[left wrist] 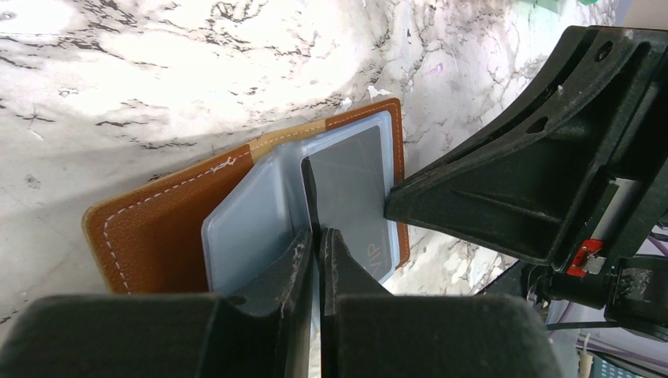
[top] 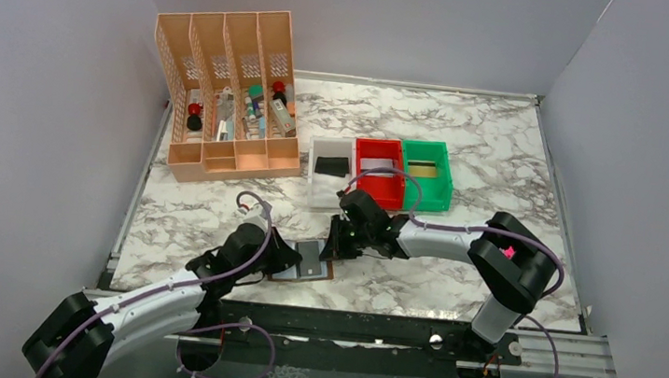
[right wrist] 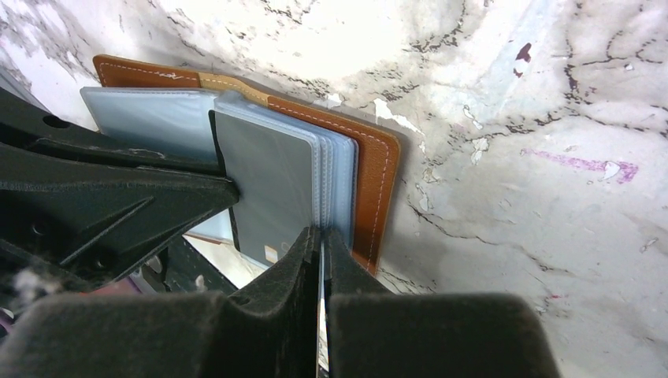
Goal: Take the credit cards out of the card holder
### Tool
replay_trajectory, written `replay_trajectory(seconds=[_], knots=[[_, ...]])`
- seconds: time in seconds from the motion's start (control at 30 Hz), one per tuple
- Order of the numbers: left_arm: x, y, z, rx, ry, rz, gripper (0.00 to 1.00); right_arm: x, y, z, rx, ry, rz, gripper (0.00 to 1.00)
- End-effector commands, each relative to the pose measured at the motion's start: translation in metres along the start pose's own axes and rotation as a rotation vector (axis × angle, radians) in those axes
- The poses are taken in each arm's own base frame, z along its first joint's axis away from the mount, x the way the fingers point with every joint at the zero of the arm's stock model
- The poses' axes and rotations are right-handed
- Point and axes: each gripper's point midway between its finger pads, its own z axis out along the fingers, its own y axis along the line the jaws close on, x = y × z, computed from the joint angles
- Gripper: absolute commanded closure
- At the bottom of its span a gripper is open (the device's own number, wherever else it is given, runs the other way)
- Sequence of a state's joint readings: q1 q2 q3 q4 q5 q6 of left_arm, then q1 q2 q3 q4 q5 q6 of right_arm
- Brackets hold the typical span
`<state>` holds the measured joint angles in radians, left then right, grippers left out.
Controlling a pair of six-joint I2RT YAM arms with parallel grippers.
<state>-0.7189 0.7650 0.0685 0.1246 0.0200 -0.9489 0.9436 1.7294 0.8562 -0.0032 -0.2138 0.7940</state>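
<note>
At front edge, card holder (left wrist: 157,228) was pinched on its outer side by right gripper (right wrist: 323,235); card (left wrist: 354,189), opposite long side, by left gripper (left wrist: 317,236).

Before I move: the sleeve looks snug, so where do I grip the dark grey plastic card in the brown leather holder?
Probably the dark grey card's long edge beside the brown holder's fold, coming low from there: it lies flat; only that edge clears the sleeve.
</note>
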Motion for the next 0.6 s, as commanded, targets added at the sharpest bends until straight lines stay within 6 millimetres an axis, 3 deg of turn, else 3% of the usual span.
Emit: replay_trajectory(seconds=[0.0, 0.07, 0.17, 0.3, 0.43, 0.57], knots=[[0.014, 0.017, -0.004, -0.035, 0.053, 0.015, 1.0, 0.023, -0.054, 0.01, 0.207, 0.048, 0.004, 0.92], [0.015, 0.02, -0.006, -0.046, 0.055, 0.023, 1.0, 0.023, -0.055, 0.01, 0.213, 0.05, 0.004, 0.92], [0.014, 0.017, -0.007, -0.016, 0.05, 0.025, 0.85, 0.024, -0.053, 0.011, 0.204, 0.051, 0.005, 0.92], [0.013, 0.004, -0.006, 0.062, 0.045, 0.026, 0.79, 0.024, -0.05, 0.012, 0.189, 0.057, 0.007, 0.93], [0.014, 0.002, -0.005, 0.079, 0.062, 0.029, 0.79, 0.025, -0.05, 0.012, 0.183, 0.059, 0.007, 0.93], [0.016, 0.008, -0.004, 0.06, 0.065, 0.007, 0.9, 0.026, -0.05, 0.012, 0.182, 0.064, 0.007, 0.93]])
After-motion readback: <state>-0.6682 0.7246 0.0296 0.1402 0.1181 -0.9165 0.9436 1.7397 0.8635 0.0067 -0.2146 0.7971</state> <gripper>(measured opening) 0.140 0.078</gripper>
